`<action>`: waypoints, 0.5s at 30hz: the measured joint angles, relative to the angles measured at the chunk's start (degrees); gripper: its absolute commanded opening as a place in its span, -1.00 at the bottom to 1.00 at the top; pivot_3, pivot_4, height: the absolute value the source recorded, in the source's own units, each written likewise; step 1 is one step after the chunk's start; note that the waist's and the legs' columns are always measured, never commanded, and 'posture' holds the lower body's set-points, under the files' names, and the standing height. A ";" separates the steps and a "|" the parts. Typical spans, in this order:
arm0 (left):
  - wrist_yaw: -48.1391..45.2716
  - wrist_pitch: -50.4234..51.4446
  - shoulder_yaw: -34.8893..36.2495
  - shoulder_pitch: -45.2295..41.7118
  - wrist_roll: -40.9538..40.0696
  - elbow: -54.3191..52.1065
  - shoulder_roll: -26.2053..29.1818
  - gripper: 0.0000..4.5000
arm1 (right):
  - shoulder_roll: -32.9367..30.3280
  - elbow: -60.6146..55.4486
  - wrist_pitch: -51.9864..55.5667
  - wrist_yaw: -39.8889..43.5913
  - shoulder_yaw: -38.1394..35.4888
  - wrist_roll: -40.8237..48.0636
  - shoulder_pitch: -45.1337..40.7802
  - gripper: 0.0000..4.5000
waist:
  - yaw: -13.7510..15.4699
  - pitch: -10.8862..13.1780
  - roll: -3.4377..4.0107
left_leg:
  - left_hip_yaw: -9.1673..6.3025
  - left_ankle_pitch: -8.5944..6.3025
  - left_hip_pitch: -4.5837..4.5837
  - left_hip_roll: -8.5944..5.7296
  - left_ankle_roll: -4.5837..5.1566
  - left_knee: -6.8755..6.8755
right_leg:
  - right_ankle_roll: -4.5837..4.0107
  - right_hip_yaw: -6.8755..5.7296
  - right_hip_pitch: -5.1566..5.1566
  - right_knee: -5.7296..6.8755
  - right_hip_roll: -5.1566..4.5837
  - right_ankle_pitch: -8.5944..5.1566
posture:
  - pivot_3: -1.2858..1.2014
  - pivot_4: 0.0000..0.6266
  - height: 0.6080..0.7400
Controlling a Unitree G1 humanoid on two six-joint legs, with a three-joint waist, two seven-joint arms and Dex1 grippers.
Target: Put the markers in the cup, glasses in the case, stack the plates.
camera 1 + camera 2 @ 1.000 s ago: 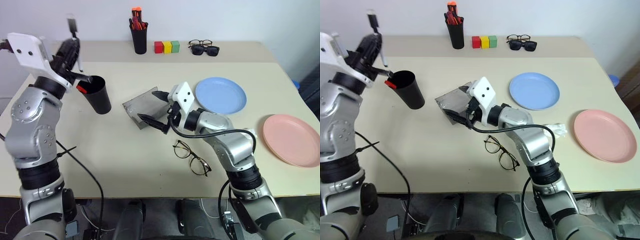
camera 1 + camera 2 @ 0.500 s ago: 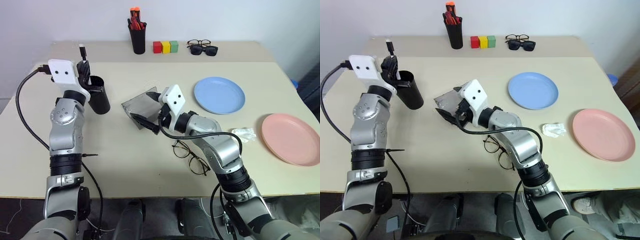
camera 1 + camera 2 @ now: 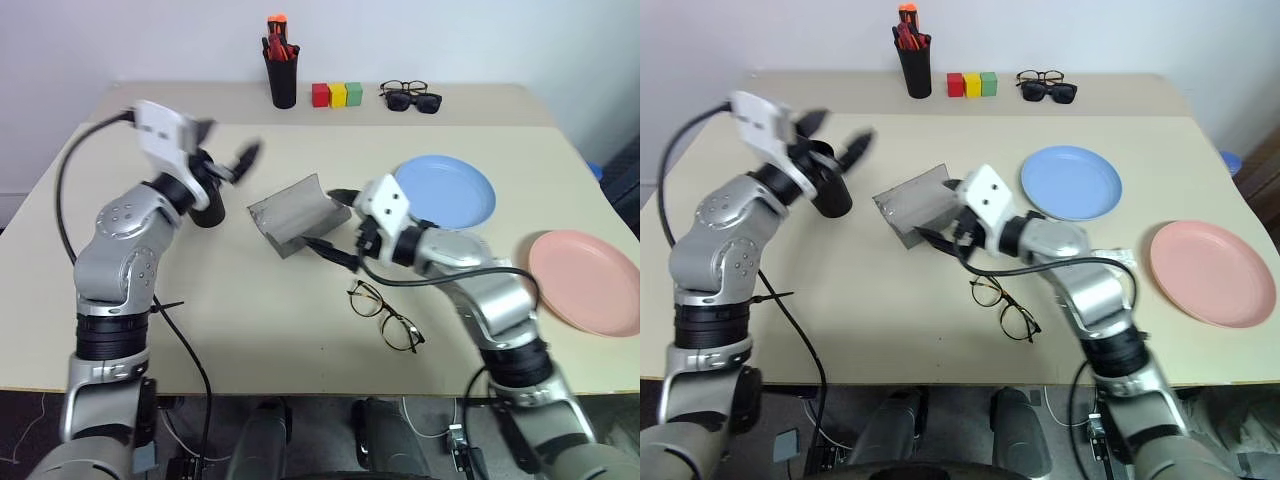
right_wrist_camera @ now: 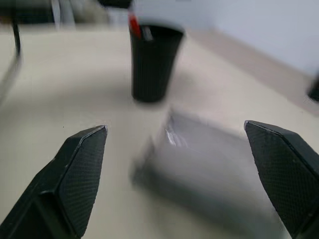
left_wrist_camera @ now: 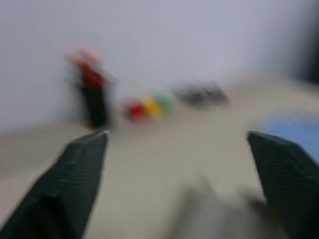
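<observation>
The black cup (image 4: 151, 62) stands left of the open grey case (image 3: 293, 212). A red marker cap (image 4: 133, 23) and a white marker end (image 4: 146, 33) poke above its rim. My left gripper (image 3: 228, 150) hovers open just over the cup, holding nothing. My right gripper (image 3: 338, 225) is open beside the case's right end, fingers level and pointing at it. The wire-frame glasses (image 3: 385, 315) lie on the table in front of the right arm. The light blue plate (image 3: 446, 190) and the pink plate (image 3: 588, 281) sit apart at the right.
At the back stand a pen cup with red-orange markers (image 3: 281, 75), three coloured blocks (image 3: 335, 95), and sunglasses with another pair of glasses (image 3: 409, 97). A white crumpled scrap (image 3: 1122, 257) lies between the plates.
My left gripper opened and let go of the white marker, which now stands in the cup; the hand swung right and down. My right gripper drew slightly right, off the case.
</observation>
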 measured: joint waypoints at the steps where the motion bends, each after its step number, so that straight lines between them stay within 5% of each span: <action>1: -1.26 2.49 -2.59 0.22 0.20 0.08 0.39 0.98 | -1.22 -0.26 0.24 0.76 -0.73 0.56 0.55 1.00 | -0.31 0.02 0.03 | 0.00 0.00 0.01 0.03 0.01 0.00 | -0.01 0.01 -0.01 0.02 0.04 0.00 | 0.03 -0.52 1.00; 7: -5.38 10.90 -14.03 -2.09 3.62 7.95 -1.56 0.88 | -6.96 -3.21 1.75 2.89 -5.14 1.82 3.48 1.00 | -1.39 0.02 0.02 | -0.03 -0.01 0.00 0.05 0.02 0.00 | -0.01 0.00 -0.03 0.05 0.06 -0.01 | 0.03 -0.52 1.00; 10: -7.37 11.14 -15.64 -3.74 5.19 11.40 -2.32 0.41 | -7.06 -4.25 2.71 2.35 -5.54 1.84 4.93 1.00 | -1.28 0.02 0.02 | -0.03 -0.01 -0.02 0.06 0.02 0.00 | -0.02 0.00 -0.05 0.06 0.06 -0.01 | 0.03 -0.52 1.00; 15: -10.77 8.61 -17.23 -5.13 8.47 14.93 -2.82 -0.73 | -7.12 -7.99 4.93 0.80 -6.77 2.42 7.14 1.00 | -1.15 0.02 0.02 | -0.02 -0.01 -0.05 0.05 0.02 0.02 | -0.01 0.00 -0.04 0.02 0.03 -0.01 | 0.03 -0.52 1.00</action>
